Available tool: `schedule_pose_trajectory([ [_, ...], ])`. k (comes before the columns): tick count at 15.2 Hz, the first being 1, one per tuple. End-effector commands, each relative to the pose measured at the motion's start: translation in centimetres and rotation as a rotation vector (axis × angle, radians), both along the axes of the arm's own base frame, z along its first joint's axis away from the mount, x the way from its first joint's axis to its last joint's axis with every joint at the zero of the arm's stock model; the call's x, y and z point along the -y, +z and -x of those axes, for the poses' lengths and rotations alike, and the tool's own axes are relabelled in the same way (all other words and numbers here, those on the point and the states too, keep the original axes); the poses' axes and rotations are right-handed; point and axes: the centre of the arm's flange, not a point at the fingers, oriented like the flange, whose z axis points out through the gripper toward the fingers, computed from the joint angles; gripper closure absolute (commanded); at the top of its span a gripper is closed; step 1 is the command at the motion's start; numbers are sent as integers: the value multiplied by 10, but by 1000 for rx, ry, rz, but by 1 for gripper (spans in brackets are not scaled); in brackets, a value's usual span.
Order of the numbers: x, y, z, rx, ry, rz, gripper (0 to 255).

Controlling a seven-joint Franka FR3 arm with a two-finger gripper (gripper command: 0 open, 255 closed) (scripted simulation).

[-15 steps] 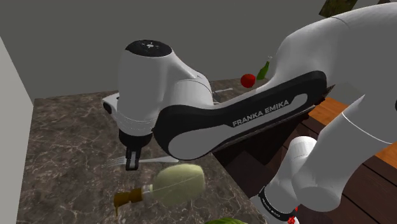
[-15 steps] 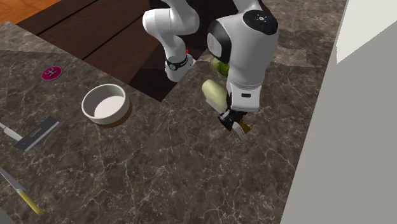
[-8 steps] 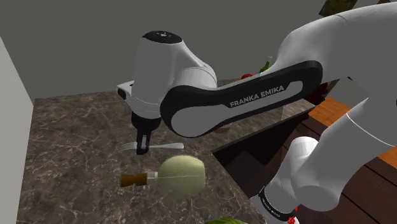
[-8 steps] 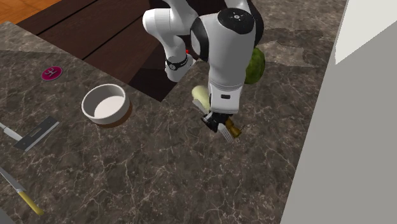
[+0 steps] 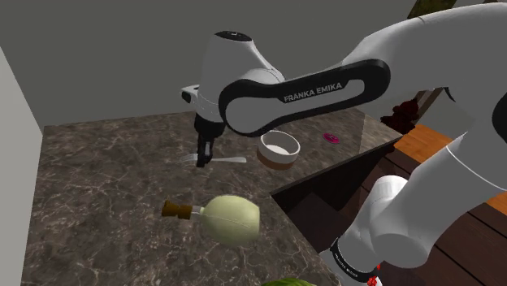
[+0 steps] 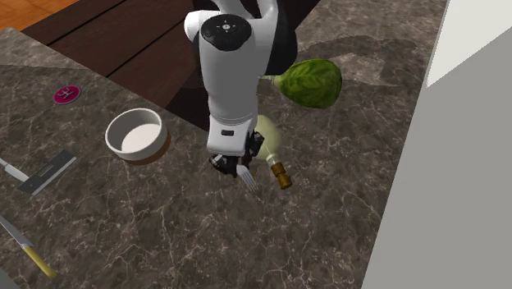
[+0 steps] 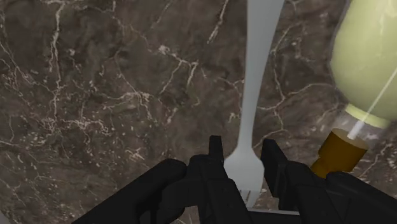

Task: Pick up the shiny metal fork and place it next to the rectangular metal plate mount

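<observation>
My gripper is shut on a pale metal fork. It clasps the fork near the tines, and the handle sticks out level over the dark marble counter. The rectangular grey plate mount lies flat near the second exterior view's left edge, well away from the gripper. A white bowl stands between the gripper and the mount.
A pale green bottle with a brown cork lies beside the gripper. A leafy green vegetable lies by the stand. A pink disc and a yellow-handled knife lie near the mount. A white wall borders the counter.
The arm has carried the fork away from the bottle, toward the second exterior view's left and the bowl. The bottle has turned a little on the counter.
</observation>
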Motion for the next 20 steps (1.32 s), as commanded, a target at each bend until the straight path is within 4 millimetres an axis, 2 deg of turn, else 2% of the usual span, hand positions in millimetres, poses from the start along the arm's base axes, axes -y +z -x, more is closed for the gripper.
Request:
schedule_pose_trajectory([
  [1, 20, 1, -12, 0, 2, 0, 255],
  [20, 234, 1, -144, 0, 2, 0, 255],
])
